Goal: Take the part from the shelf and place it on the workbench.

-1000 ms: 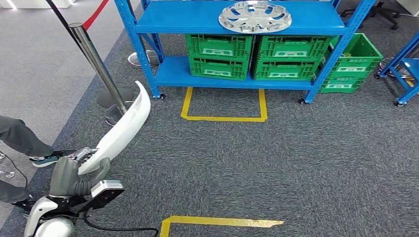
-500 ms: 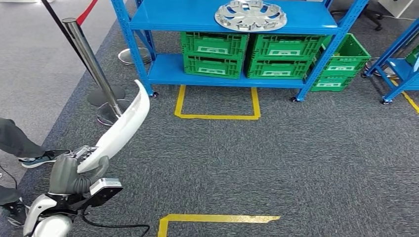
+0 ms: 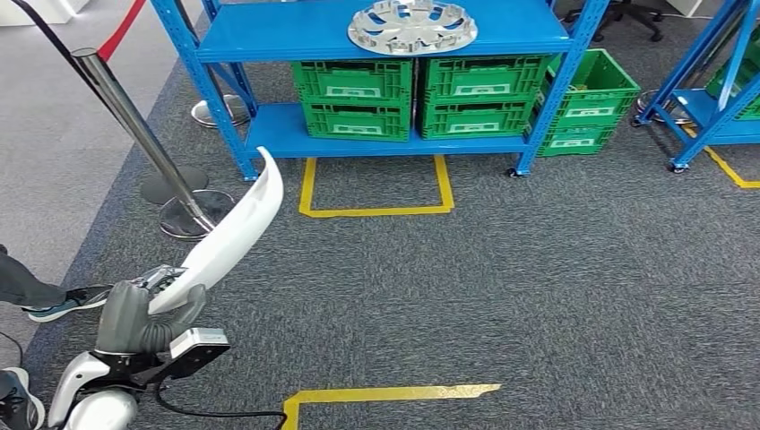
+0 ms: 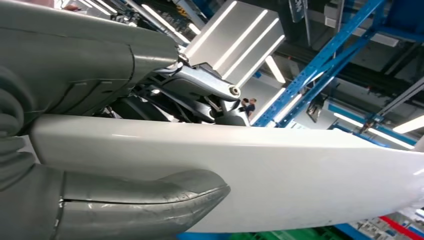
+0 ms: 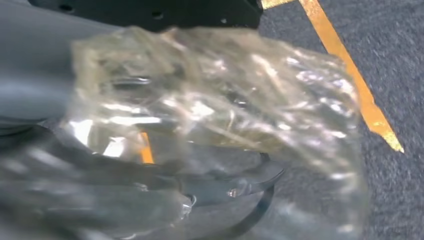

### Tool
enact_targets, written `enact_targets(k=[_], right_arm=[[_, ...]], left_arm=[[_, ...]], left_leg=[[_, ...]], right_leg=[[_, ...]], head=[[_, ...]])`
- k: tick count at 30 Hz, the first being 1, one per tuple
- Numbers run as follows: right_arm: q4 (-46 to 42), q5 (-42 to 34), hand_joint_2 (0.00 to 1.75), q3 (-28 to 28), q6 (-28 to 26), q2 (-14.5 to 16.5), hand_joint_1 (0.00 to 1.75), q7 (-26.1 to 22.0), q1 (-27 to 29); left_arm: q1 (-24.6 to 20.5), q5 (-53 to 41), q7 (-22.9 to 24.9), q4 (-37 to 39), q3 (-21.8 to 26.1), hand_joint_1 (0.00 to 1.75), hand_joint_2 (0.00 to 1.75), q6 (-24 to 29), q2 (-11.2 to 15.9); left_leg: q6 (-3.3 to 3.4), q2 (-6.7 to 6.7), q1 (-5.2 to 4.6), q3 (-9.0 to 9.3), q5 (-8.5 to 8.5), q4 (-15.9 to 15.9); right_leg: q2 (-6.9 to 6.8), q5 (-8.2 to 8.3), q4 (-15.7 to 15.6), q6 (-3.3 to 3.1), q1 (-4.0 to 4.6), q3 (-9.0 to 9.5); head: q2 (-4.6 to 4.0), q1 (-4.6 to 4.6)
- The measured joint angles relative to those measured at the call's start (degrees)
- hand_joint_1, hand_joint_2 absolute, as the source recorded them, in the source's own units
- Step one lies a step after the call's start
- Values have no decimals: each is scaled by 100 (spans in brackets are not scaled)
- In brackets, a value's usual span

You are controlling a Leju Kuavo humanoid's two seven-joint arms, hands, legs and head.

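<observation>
A long, curved white part (image 3: 233,231) rises slantwise from my left hand (image 3: 143,313), which grips its lower end at the lower left of the head view. In the left wrist view the white part (image 4: 280,175) runs across the picture, with the thick grey thumb (image 4: 150,200) pressed along one side and the fingers (image 4: 200,90) on the other. My right hand (image 5: 150,150) is blurred and wrapped in crinkled clear plastic above the grey carpet; how its fingers lie cannot be made out.
A blue shelf (image 3: 376,40) stands ahead with a silver hubcap (image 3: 412,25) on top and green crates (image 3: 358,94) below. A steel stanchion (image 3: 134,125) with a red rope is at the left. A person's shoe (image 3: 63,303) sits at the left edge. Yellow floor tape (image 3: 376,211) marks the carpet.
The camera has turned, so the shelf, stanchion and floor tape have slid leftward in the picture. My left hand still holds the white part in the same way.
</observation>
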Motion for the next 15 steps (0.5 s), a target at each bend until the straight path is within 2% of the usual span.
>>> enact_targets(k=[1, 2, 3, 4, 6, 7, 11, 13, 15], right_arm=[[-16, 26, 0, -29, 4, 8, 0, 14, 14], [-33, 47, 0, -55, 6, 17, 0, 26, 29], [-48, 64, 0, -80, 7, 29, 0, 33, 43], [-65, 79, 0, -101, 9, 44, 0, 44, 54], [-92, 96, 0, -127, 14, 67, 0, 65, 63], [-100, 102, 0, -131, 15, 72, 0, 73, 64], [-109, 115, 0, -140, 16, 75, 0, 80, 62], [-172, 211, 0, -227, 39, 93, 0, 132, 100], [-263, 342, 0, -356, 77, 129, 0, 198, 152]], left_arm=[[3, 0, -8, 12, 2, 175, 175, -9, 0], [5, 0, -15, 21, 2, 175, 175, -16, 0], [6, 0, -19, 26, 3, 175, 175, -20, 0], [5, 0, -22, 28, 4, 175, 175, -21, 0], [1, 1, -26, 28, 7, 175, 175, -21, 1], [-1, 2, -27, 28, 8, 175, 175, -21, 2], [-1, 2, -27, 29, 8, 175, 175, -22, 1], [-3, 3, -33, 31, 8, 175, 175, -37, -2], [-5, 3, -43, 33, 10, 175, 175, -55, -6]], left_leg=[[-4, -3, 1, -79, -26, 190], [-2, -5, 3, -61, 62, 165], [9, -14, 5, 60, 247, -79], [26, -48, 8, 244, 465, -460], [61, -137, 12, 543, 731, -1074], [71, -173, 13, 607, 764, -1206], [75, -198, 10, 632, 735, -1259], [132, -171, 10, 635, 722, -1338], [229, -105, 21, 617, 736, -1399]], right_leg=[[26, 1, 4, -1, 1, -3], [54, 1, 10, -1, 2, -3], [86, -1, 18, 2, 1, 0], [119, -5, 29, 9, 1, 1], [166, -14, 45, 27, 4, -2], [176, -17, 50, 34, 6, -6], [189, -23, 71, 50, 26, -17], [208, -29, 100, 128, 21, -81], [149, -200, 369, 232, -7, -264]], head=[[0, 1], [0, 1], [0, 0], [-1, 0], [-1, 2], [-1, 3], [-1, 5], [-1, 4], [-1, 36]])
